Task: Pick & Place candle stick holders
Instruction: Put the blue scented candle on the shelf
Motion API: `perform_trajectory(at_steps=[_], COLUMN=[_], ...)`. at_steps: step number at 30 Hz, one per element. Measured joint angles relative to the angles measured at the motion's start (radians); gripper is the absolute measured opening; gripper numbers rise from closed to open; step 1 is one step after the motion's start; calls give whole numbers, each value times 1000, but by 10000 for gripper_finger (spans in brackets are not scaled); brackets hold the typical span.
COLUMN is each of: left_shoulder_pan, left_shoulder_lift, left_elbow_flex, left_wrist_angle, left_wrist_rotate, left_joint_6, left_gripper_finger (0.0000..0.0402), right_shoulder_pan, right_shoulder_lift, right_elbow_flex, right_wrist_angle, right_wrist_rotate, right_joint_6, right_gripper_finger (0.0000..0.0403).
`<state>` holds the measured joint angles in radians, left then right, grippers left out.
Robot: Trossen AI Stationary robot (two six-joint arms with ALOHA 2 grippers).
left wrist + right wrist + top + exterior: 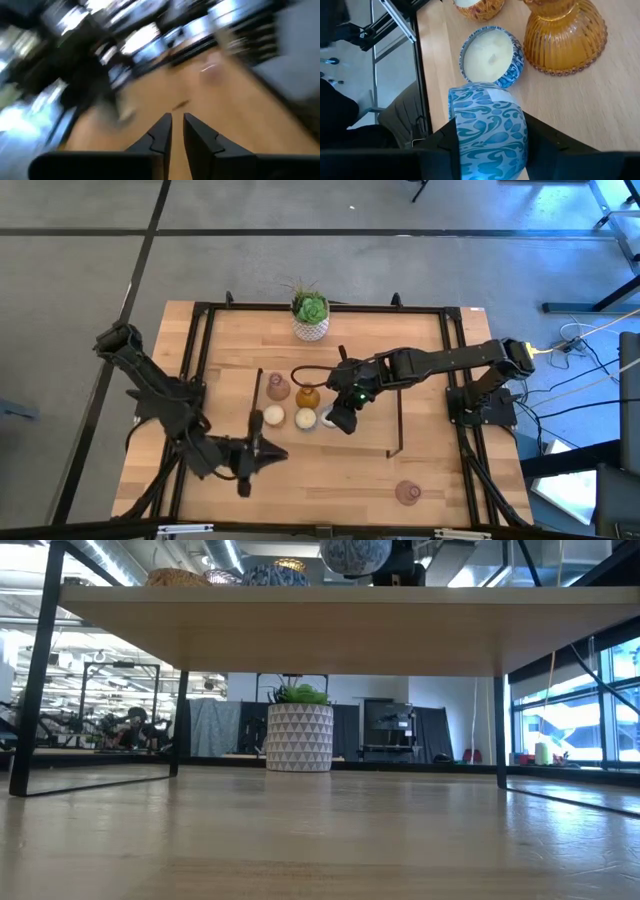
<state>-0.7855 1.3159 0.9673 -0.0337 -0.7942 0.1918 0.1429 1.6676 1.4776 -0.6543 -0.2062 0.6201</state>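
A lab or workshop hall is showing: grey floor (300, 265) surrounding the table (430, 465), equipment racks (110, 710) standing beyond it.

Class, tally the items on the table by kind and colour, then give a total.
Pink holders: 2
Amber holder: 1
Low cream candle tins: 3
Potted plant: 1
Total: 7

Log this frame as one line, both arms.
right gripper: jaws shut on blue-patterned tin | beside it: open tin candle, amber holder | left gripper: over table, front-left
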Motion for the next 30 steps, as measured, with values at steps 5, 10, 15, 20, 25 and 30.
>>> perform_trajectory(at_steps=[5, 10, 15, 20, 25, 30], left_shoulder_pan=[30, 48, 86, 96, 96, 96], left_shoulder_lift=[-62, -249, -532, -733, -788, -765], left_elbow_flex=[-46, -238, -500, -647, -664, -646], left_wrist_angle=[115, 241, 547, 645, 645, 645], left_wrist_rotate=[27, 171, 225, 205, 210, 210], left_joint_6=[112, 126, 188, 207, 213, 231], left_gripper_finger=[36, 36, 36, 36, 36, 36], right_shoulder_pan=[0, 0, -21, -50, -34, 10], right_shoulder_lift=[0, 0, 0, 0, 9, 42], right_elbow_flex=[0, 0, 0, 0, 0, -2], right_wrist_angle=[0, -1, -14, -33, -100, -90], right_wrist_rotate=[0, -4, -18, -81, -81, -71], right_joint_6=[-4, -7, 57, 142, 216, 256], right_gripper_finger=[153, 153, 153, 153, 153, 153])
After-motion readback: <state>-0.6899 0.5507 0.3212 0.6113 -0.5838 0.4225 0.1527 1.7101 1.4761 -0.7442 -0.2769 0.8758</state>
